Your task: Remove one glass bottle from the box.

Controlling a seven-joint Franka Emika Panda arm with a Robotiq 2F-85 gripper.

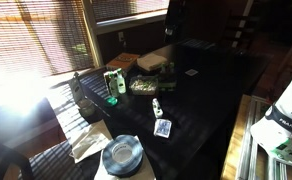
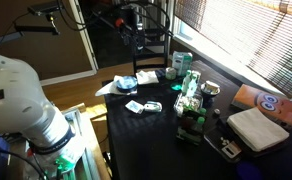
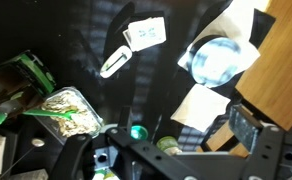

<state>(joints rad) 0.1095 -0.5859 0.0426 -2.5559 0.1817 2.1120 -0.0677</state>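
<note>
In the wrist view my gripper (image 3: 161, 150) is open, with its fingers wide apart at the bottom of the frame. It hovers over a pale round bottle top (image 3: 166, 146) and a green cap (image 3: 138, 131), touching neither. In both exterior views a slim glass bottle (image 1: 113, 84) (image 2: 186, 80) stands at the table's window side. The low tan box (image 1: 151, 60) (image 2: 284, 114) lies on the far part of the table, apart from the bottle. I can make out the gripper in the second exterior view, but I cannot make it out in the first.
A green item with a white label (image 1: 114, 84) (image 2: 189, 88) stands on the dark table, near a clear plastic tub (image 3: 21, 80) and a speckled packet (image 3: 71, 110). Also there: a card (image 3: 144, 32), a small white object (image 3: 116, 65), a glass lid (image 3: 218, 58) and paper (image 3: 211, 100).
</note>
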